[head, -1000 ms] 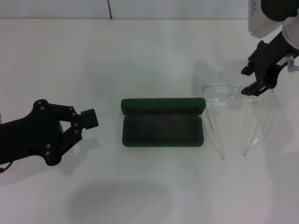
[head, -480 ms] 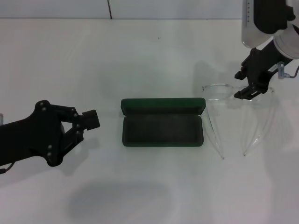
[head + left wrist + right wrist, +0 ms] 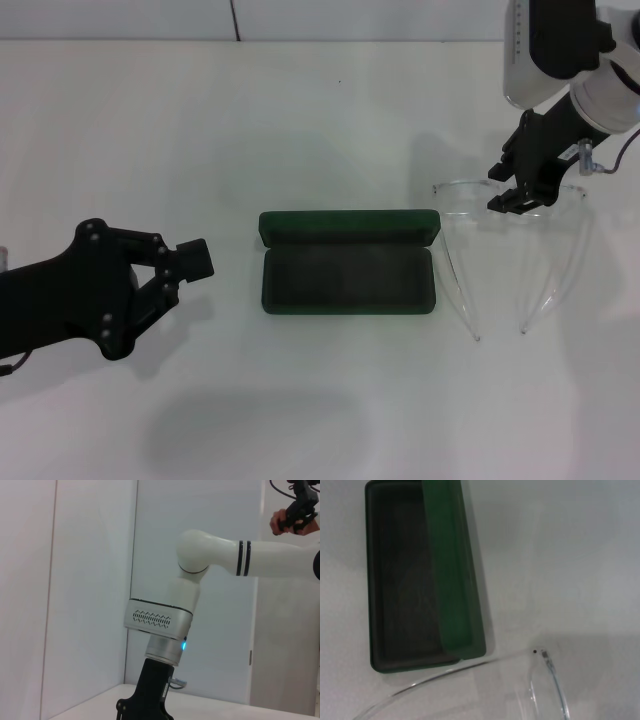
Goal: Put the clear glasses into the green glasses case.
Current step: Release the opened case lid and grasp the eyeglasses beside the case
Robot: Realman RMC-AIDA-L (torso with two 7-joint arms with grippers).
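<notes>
Right gripper (image 3: 517,198) positioned over transparent plastic glasses (image 3: 510,250); grasp cannot be told.
Open dark green hinged case (image 3: 347,262) lies alongside; left gripper (image 3: 188,260), seemingly clenched, is parked apart.

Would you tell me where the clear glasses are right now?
In the head view, the clear glasses lie on the table's right side, just right of the open green glasses case, under the right gripper.
</notes>
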